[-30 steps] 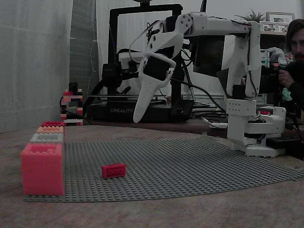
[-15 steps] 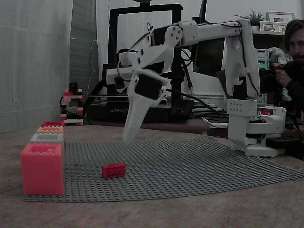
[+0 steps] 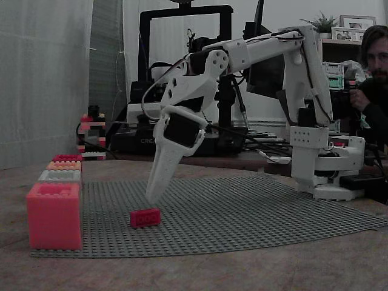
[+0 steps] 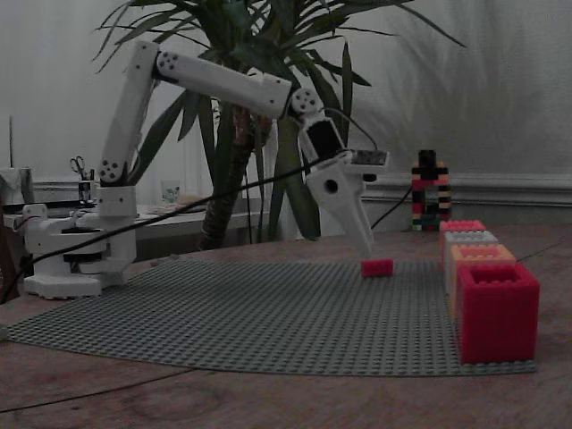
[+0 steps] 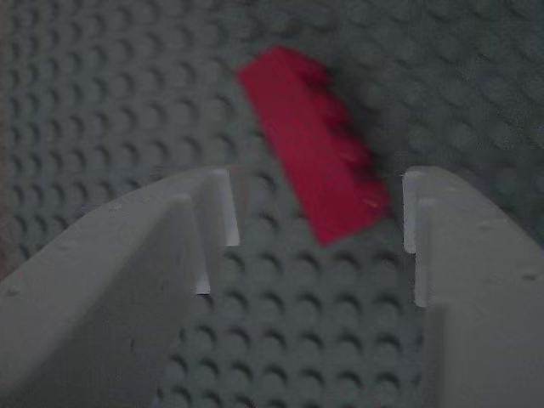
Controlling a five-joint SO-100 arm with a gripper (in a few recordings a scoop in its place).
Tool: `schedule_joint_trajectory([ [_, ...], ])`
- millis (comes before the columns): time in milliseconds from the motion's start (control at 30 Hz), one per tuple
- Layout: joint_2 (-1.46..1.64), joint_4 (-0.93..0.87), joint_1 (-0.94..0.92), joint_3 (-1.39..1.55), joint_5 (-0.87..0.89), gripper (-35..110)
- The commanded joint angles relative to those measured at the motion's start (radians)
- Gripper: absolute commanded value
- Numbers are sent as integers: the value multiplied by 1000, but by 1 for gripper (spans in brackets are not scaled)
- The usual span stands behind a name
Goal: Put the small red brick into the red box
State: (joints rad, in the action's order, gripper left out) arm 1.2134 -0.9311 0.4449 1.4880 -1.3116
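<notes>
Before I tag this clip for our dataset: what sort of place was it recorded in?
Probably a home hobby room or small maker space, not a factory. A 3D printer stands behind the table, a large potted palm grows by the wall, and the white arm's gripper works over a grey studded baseplate with toy-brick boxes.

Both fixed views are dim and grey, with muted colours and fine grain, and the light is soft and even, without glare. Faint, diffuse shadows lie under things. In the wrist view the small red brick (image 5: 313, 146), toward 12 o'clock, is smeared and soft-edged.
</notes>
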Motion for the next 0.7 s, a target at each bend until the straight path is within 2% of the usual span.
schedule_joint_trajectory([
  [0,18,26,35,-86,-23,16],
  [667,-106,41,38,-173,-38,13],
])
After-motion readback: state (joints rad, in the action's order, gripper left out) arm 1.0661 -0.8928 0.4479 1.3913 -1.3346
